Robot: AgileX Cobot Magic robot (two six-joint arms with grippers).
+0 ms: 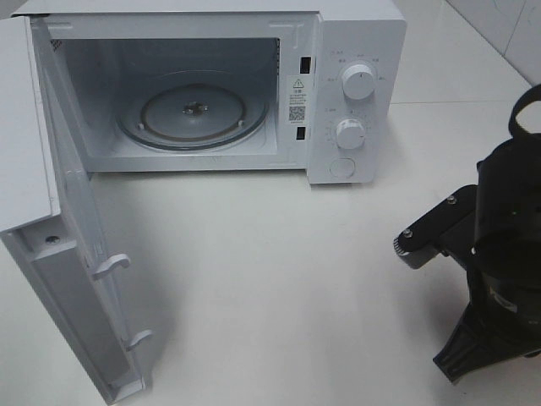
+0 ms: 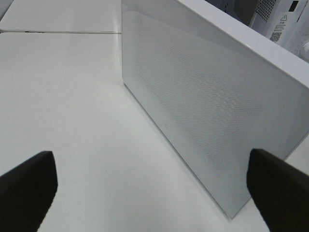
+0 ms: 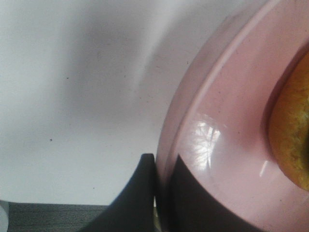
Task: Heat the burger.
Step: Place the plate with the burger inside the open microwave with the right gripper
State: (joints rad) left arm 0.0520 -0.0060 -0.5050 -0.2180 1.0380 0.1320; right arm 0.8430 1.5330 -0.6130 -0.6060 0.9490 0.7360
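The burger (image 3: 292, 140) shows only in the right wrist view, as a golden-brown edge on a round pink plate (image 3: 227, 145). My right gripper (image 3: 160, 195) is shut on the plate's rim, one finger under it and one on top. In the exterior high view my right arm (image 1: 503, 254) stands at the right of the table and hides the plate and burger. My left gripper (image 2: 149, 169) is open and empty, with its fingers wide apart, facing the outer side of the microwave door (image 2: 193, 111).
The white microwave (image 1: 355, 51) stands at the back with its door (image 1: 72, 279) swung fully open to the left. The glass turntable (image 1: 194, 114) inside is bare. Two knobs (image 1: 358, 83) sit on its right panel. White tabletop (image 1: 270, 279) lies in front.
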